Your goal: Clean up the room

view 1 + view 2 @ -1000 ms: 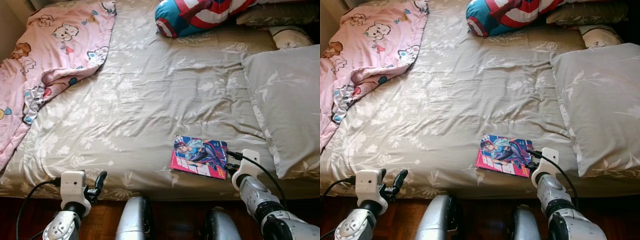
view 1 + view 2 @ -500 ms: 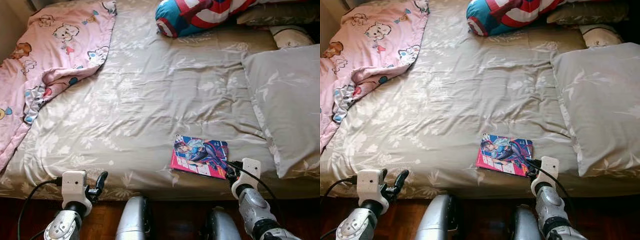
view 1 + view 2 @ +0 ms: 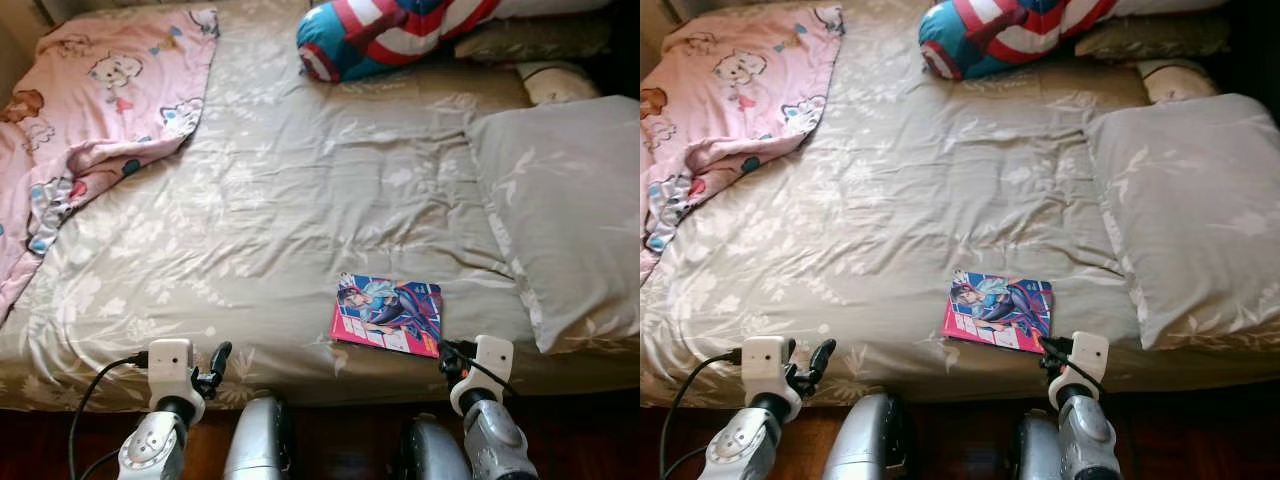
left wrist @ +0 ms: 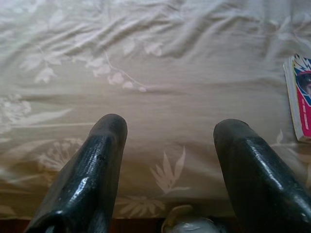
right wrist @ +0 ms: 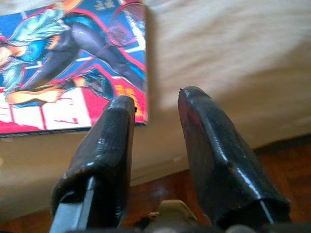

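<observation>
Colourful glossy comic book (image 3: 388, 315) flat on beige floral-sheeted bed (image 3: 300, 200), near front edge. Right hand (image 5: 150, 109) just beside its corner, fingers parted, empty. Left hand (image 4: 167, 145) open, well apart, at bed edge.

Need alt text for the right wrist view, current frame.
The right gripper, fingers apart and empty, points at the near corner of a comic book lying flat on the beige bed. Dark wood floor shows below the bed's edge.
</observation>
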